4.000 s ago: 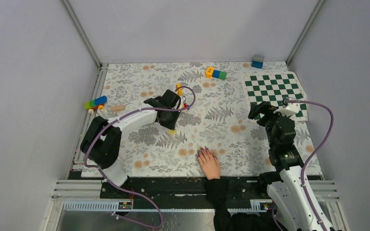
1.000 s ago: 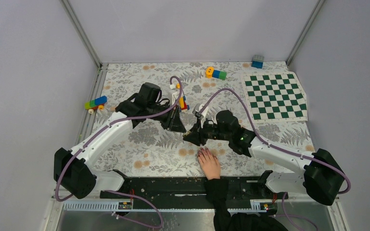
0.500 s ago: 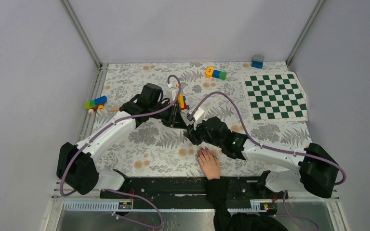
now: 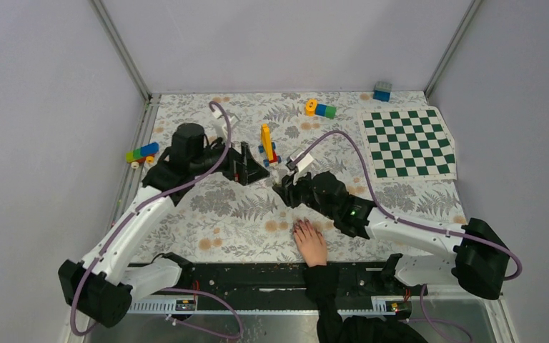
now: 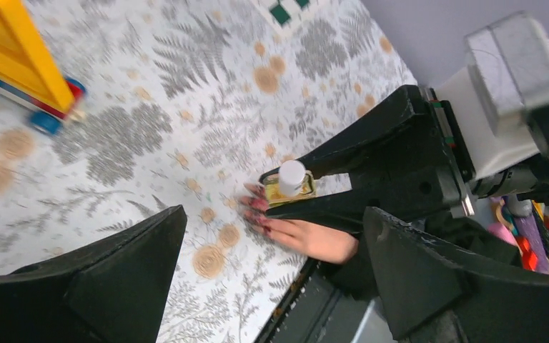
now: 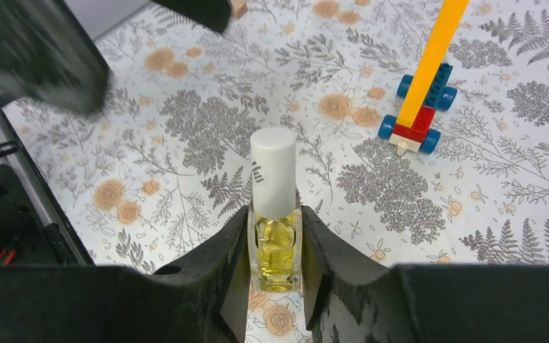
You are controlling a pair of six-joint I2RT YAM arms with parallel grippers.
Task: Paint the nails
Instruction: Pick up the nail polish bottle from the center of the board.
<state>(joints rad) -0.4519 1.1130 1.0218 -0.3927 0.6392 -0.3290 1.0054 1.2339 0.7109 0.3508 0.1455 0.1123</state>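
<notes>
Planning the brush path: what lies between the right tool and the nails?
Only bare floral cloth separates the right tool, shut on the polish bottle, from the nails; the top view shows it.

Bare flowered desk (image 4: 214,207) lies between the left gripper (image 4: 256,166) and the right gripper (image 4: 283,191). A tall yellow toy-brick car (image 4: 266,139) stands behind this gap, and a pale human hand (image 4: 310,243) lies before it.

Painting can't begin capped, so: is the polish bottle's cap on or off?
On. The white cap sits on top of the yellow polish bottle, which is clamped in the right gripper.
</notes>
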